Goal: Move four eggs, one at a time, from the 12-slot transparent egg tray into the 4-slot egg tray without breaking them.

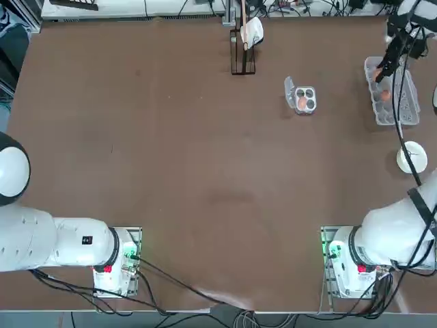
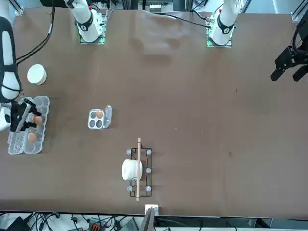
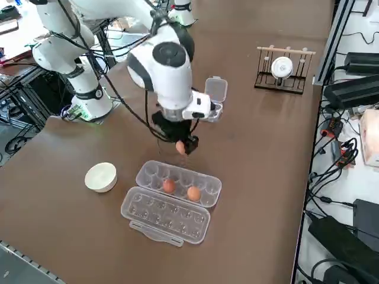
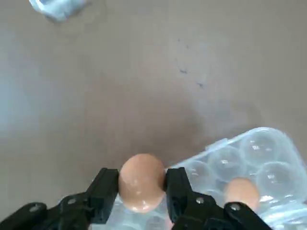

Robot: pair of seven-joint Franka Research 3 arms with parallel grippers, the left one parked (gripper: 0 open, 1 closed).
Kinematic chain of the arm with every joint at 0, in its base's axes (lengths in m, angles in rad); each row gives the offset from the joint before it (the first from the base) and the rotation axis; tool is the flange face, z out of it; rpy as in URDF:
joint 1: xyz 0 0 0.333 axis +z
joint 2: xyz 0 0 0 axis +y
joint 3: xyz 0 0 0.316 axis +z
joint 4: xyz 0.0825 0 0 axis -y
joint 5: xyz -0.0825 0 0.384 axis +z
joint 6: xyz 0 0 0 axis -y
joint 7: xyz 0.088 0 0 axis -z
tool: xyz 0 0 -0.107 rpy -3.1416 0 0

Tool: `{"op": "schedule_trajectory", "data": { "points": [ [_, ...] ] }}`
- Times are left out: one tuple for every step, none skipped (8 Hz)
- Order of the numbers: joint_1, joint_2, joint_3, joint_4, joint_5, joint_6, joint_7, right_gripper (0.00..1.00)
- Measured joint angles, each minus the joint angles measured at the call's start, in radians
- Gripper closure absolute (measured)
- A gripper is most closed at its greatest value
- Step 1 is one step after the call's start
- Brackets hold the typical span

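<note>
Right gripper [image 4: 142, 184], black two-finger: clamped on one orange-brown oval egg [image 4: 141, 188], held in the air above the long clear plastic 12-slot egg tray [image 3: 177, 183]. Two like eggs [image 3: 169, 186] sit in that tray's cups. Small square clear 4-slot tray [image 1: 304, 100], well apart, has one egg [image 1: 301, 102] in a cup.

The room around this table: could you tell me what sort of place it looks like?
Most likely a robotics lab: two arms bolted to a brown table, cables and power bricks beside it, and the right gripper holding an egg above a clear egg tray.
</note>
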Motion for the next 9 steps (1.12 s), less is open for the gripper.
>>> {"op": "schedule_trajectory", "data": {
  "points": [
    [0.029, -0.021, 0.002, -0.002, -0.003, -0.058, 0.134, 0.42],
    [0.062, -0.031, 0.004, -0.006, -0.005, -0.091, 0.251, 0.42],
    [0.094, -0.034, 0.006, -0.014, -0.005, -0.103, 0.363, 0.42],
    [0.123, -0.036, 0.008, -0.028, -0.006, -0.104, 0.480, 0.42],
    [0.159, -0.040, 0.010, -0.042, -0.006, -0.104, 0.603, 0.42],
    [0.203, -0.047, 0.011, -0.052, -0.006, -0.103, 0.722, 0.42],
    [0.249, -0.051, 0.012, -0.056, -0.006, -0.091, 0.835, 0.42],
    [0.294, -0.053, 0.012, -0.059, -0.007, -0.059, 0.939, 0.42],
    [0.330, -0.051, 0.012, -0.065, -0.007, -0.016, 1.021, 0.42]
  ]
}}
